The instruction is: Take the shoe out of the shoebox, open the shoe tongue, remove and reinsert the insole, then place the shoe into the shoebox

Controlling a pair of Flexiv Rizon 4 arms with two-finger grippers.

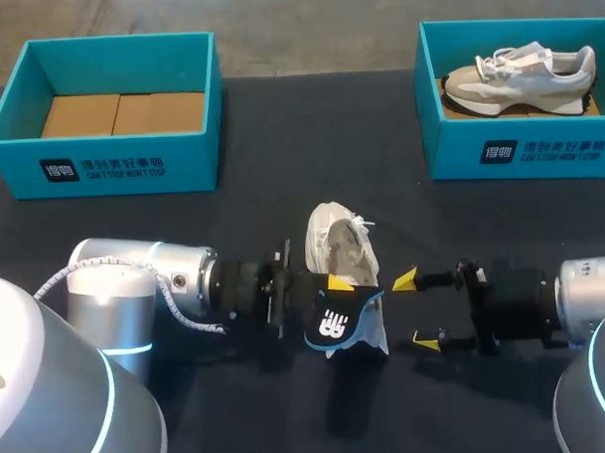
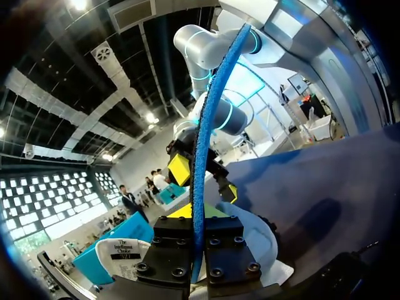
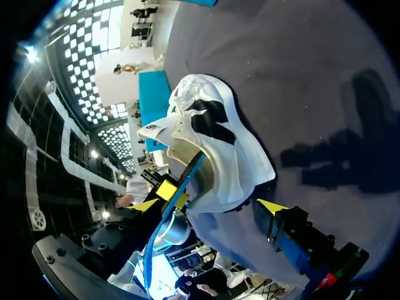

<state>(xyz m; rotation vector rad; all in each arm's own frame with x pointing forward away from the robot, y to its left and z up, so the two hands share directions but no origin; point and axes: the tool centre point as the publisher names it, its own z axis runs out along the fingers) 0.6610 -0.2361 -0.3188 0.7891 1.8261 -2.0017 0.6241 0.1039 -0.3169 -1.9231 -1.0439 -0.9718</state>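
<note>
Looks about midway, going by the layout. Got an empty shoebox (image 1: 111, 164) far left, so counting the take-out step as done. Next, seeing the left gripper (image 1: 335, 293) held low and level, clamped on the edge of the insole (image 1: 342, 323), right at the opening of the shoe (image 1: 341, 247) lying mid-table. Can't tell whether pulling out or putting back. Further right, seeing the right gripper (image 1: 416, 308), tilted somewhat downward, spread wide, holding nothing, just beside the shoe. Leaves seating the insole and boxing the shoe, probably.
</note>
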